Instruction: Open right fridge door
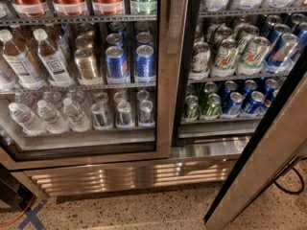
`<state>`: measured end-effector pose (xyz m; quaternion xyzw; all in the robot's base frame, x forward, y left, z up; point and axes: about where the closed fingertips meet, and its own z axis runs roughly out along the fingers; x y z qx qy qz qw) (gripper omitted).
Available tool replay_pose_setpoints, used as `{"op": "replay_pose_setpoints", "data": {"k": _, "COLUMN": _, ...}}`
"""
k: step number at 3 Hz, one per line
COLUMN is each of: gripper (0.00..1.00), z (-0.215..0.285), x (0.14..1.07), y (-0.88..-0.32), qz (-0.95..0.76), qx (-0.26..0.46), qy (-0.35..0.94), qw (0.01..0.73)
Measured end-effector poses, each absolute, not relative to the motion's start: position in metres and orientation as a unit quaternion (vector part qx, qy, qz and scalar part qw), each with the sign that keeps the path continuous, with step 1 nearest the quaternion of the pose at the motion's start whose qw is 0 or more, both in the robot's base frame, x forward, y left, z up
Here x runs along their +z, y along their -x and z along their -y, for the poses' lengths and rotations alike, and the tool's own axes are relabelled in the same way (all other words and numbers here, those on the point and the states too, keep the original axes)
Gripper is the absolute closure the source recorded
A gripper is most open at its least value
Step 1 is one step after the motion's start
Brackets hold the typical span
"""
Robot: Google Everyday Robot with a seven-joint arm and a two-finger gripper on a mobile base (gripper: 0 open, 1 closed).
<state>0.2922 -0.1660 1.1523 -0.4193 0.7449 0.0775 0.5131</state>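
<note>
Most of right fridge door (271, 157) cut off, swung open; hand outside view, grip state unknown.

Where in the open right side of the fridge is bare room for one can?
The bottom ledge under the green and blue cans, beside the open right fridge door, looks bare. The shelves above it are crowded. The gripper is not in view.

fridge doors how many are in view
2: the left fridge door, shut, at left; the right fridge door, swung open, at lower right. The end effector is out of view.
</note>
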Motion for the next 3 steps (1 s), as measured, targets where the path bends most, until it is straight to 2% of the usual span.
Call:
{"op": "replay_pose_setpoints", "data": {"k": 2, "gripper": 0.00, "z": 0.1660, "x": 1.1523, "y": -0.2922, "qz": -0.745, "qx": 0.078, "qy": 0.419, "qw": 0.513}}
{"op": "replay_pose_setpoints", "data": {"k": 3, "gripper": 0.19, "z": 0.1660, "x": 1.1523, "y": -0.2922, "qz": -0.745, "qx": 0.078, "qy": 0.419, "qw": 0.513}}
